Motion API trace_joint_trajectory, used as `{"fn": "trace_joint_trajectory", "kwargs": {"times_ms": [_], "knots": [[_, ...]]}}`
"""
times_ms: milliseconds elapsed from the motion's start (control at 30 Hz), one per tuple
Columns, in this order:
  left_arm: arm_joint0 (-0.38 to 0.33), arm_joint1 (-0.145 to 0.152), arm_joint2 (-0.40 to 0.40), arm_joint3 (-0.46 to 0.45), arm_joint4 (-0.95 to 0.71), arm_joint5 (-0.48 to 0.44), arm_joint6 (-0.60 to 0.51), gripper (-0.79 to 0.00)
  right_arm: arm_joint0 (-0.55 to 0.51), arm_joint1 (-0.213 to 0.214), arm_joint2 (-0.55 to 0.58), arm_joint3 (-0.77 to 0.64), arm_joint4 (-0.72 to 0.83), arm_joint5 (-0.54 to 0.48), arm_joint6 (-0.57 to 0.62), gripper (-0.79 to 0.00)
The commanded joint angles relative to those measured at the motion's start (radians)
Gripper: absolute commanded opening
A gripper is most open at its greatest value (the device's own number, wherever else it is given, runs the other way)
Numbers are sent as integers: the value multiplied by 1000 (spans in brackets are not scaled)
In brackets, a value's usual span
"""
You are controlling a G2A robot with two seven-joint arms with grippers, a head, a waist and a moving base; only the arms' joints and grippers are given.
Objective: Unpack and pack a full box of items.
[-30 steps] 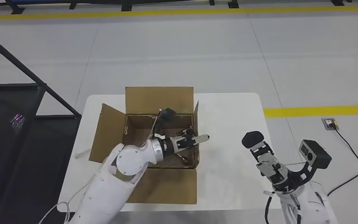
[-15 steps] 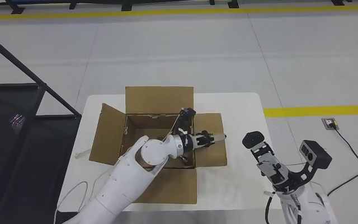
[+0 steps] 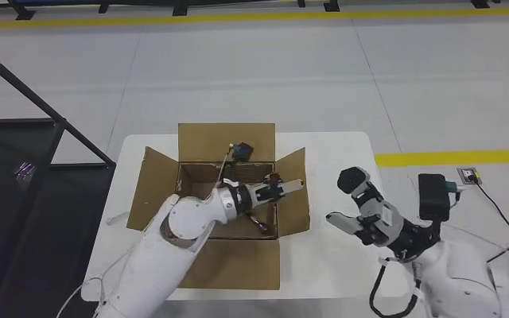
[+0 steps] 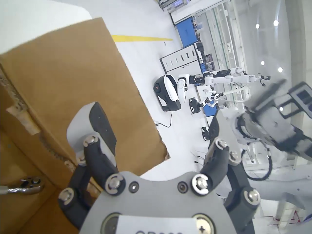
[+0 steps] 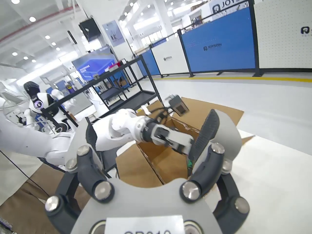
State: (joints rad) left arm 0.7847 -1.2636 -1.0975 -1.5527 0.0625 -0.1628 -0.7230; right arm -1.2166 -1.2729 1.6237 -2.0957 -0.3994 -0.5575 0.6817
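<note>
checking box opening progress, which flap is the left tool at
The side flap facing the right tool: the left tool is at it and it stands half raised, while the near flap lies flat on the table.

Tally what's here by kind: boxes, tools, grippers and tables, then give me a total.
Box: 1
Ratchet, inside the box: 1
Grippers: 2, left gripper and right gripper
Table: 1
Total: 5

White table (image 3: 338,155), black shelf rack (image 3: 48,222), yellow floor line (image 3: 437,157)
</note>
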Motion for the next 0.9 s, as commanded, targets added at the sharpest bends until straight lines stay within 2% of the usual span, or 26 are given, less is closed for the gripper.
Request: {"fn": "trace_joint_trajectory", "kwargs": {"times_ms": [0,100,233,367,467,633,867], "knots": [[105,27,-132,-142,14,22,-24,0,63,4,-33,-19,-60,93,72,0],[234,56,-302,-274,7,24,-47,0,176,8,-115,-13,-134,181,185,0],[389,79,-514,-387,-45,-7,-34,0,376,5,-276,84,-246,293,349,0],[526,90,-705,-421,-115,-53,0,0,606,-19,-487,282,-259,349,483,0],[611,94,-809,-407,-165,-94,19,0,770,-51,-637,476,-223,348,542,0],[709,96,-897,-363,-228,-147,27,0,976,-132,-897,772,-247,409,558,0],[763,100,-903,-342,-249,-211,-7,0,1116,-280,-1151,1143,-220,470,540,0]]}}
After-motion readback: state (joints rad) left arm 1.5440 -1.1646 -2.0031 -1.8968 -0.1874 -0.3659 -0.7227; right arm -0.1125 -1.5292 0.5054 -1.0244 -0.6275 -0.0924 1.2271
